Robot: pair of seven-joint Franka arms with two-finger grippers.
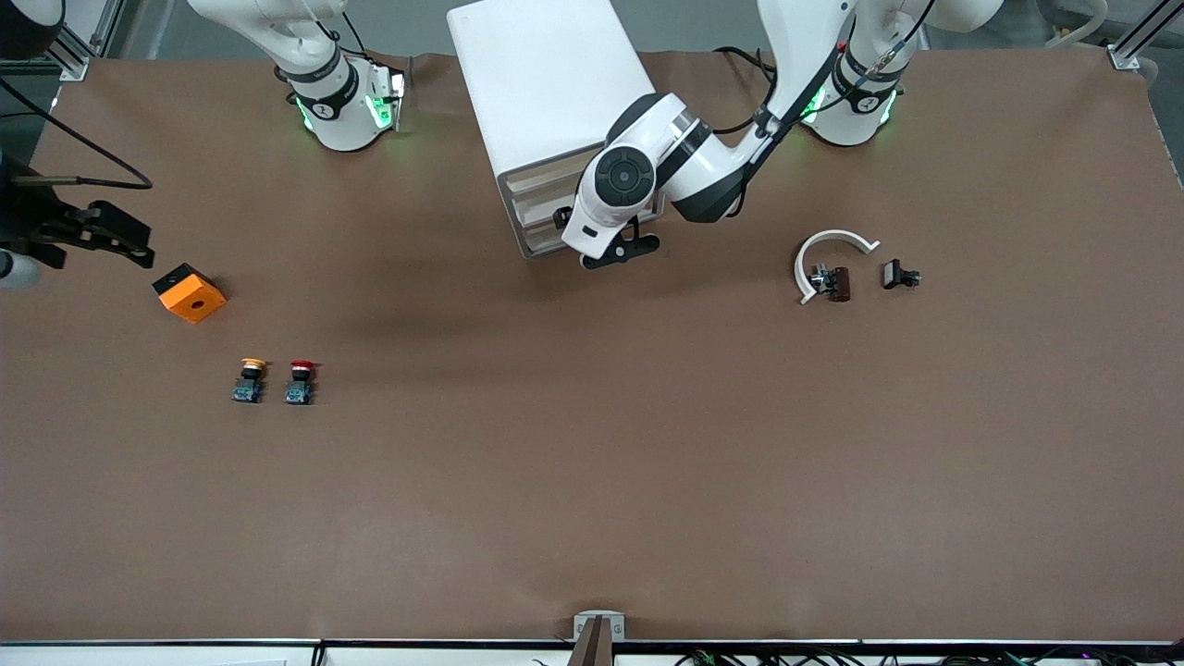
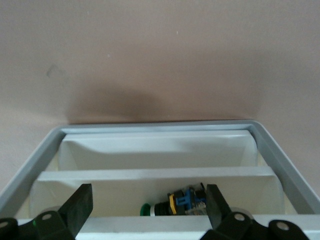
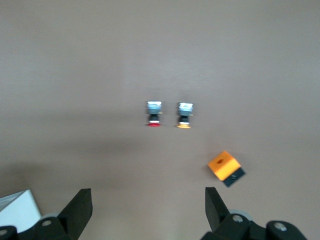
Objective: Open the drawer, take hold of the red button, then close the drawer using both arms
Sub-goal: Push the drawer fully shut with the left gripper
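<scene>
left gripper: jaws wide, empty, at the drawer front, a green-capped button lying inside between its fingers | right gripper: spread open, empty, raised over the table's right-arm end near the cube | red button: on the table beside the yellow button, well apart from both grippers
</scene>
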